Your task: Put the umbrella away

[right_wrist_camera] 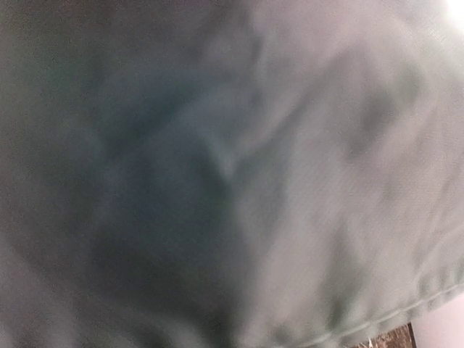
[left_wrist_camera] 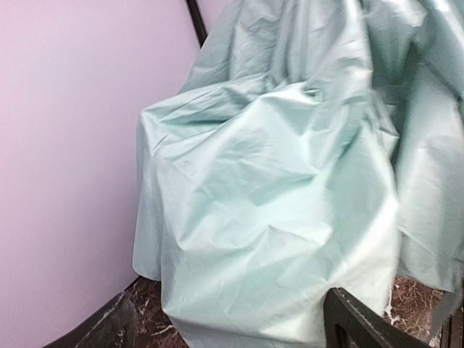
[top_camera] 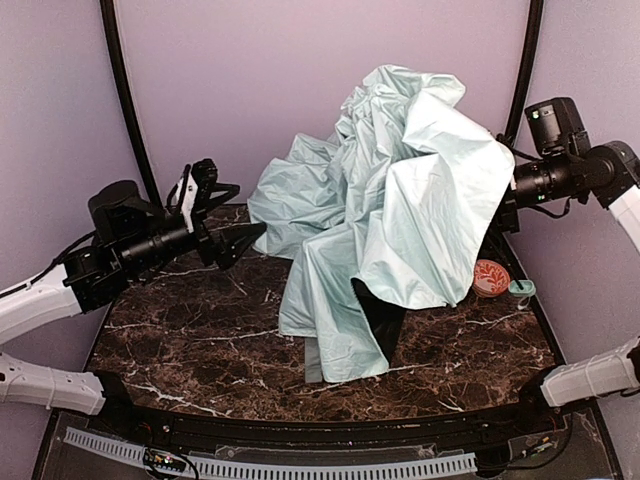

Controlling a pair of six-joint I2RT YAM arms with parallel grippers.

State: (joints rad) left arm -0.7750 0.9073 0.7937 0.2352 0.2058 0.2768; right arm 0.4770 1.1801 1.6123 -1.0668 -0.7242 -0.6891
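Near edge, worktop (top_camera: 180, 350): dark marble; the umbrella's hem spills toward front centre.
Umbrella (top_camera: 400, 200): collapsed in a loose heap mid-worktop, mint side out, black lining (top_camera: 378, 315) showing at the front flap. Not folded or stowed yet; I'd call the task early.
Left claw (top_camera: 240, 210): wide, nothing between the fingers. It hovers just left of the heap and points at it. My left wrist view is mostly umbrella, no contact I can see.
Why there: I read it as lined up for a pinch on the left folds.
Round orange-and-white thing (top_camera: 490, 277): on the worktop at the heap's right edge, close under the draped hem. Small mint piece (top_camera: 521, 288) lies beside it; can't tell if it's the handle.
Right arm (top_camera: 560, 175): comes in high from the right. The umbrella drapes over its end, likely propped up by it.
Right claw: buried under the umbrella, closed tight; what it pinches I can't tell. Right wrist view is all blurred mint.
In the way: loose folds hide anything rigid inside, and a drag could sweep the round thing.
Back: black curved poles (top_camera: 125, 100), lilac wall.
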